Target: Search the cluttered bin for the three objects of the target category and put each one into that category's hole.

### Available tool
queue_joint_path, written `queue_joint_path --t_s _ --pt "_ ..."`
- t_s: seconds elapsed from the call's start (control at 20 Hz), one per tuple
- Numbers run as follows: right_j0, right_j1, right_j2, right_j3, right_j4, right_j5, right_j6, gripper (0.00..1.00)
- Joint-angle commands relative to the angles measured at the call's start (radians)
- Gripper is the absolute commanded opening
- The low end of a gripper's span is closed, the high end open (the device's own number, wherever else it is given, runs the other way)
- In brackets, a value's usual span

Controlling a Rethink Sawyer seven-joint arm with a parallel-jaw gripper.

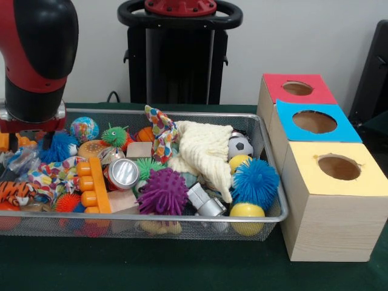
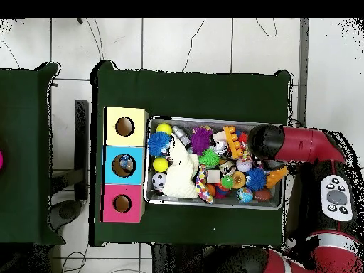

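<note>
The silver wire-mesh bin (image 1: 270, 159) is packed with toys. It also shows in the overhead view (image 2: 213, 204). The blue-surround hole (image 1: 314, 121) is the middle one of three wooden boxes to the right of the bin, and it also shows from above (image 2: 124, 165). My gripper (image 1: 33, 125) hangs over the bin's left end, just above a blue spiky ball (image 1: 59, 145). Its lower part shows in front of toys. In the overhead view the arm (image 2: 266, 141) covers the gripper.
The bin holds a purple spiky ball (image 1: 162, 191), another blue spiky ball (image 1: 254, 180), two yellow balls (image 1: 247, 212), a soccer ball (image 1: 240, 145), a cream cloth (image 1: 203, 154), a silver can (image 1: 123, 173) and an orange brick (image 1: 94, 185). The red hole (image 1: 297, 88) and the yellow hole (image 1: 339, 167) flank the blue one.
</note>
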Motion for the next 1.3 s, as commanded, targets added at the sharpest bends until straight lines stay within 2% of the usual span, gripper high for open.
queue_joint_path --t_s 0.05,0.2,0.45,0.85,1.05,1.3 --pt "0.014 0.042 0.017 -0.017 -0.046 -0.006 0.029 1.00" --pt "-0.002 0.047 0.042 -0.009 -0.034 -0.055 0.022 1.00" --pt "-0.013 0.067 0.059 -0.019 -0.028 -0.083 0.019 1.00" --pt "-0.070 0.085 0.124 0.025 0.005 -0.186 -0.010 1.00" --pt "-0.055 0.090 0.094 0.011 -0.008 -0.154 0.002 1.00" --pt "-0.022 0.099 0.048 -0.023 -0.018 -0.063 0.011 1.00"
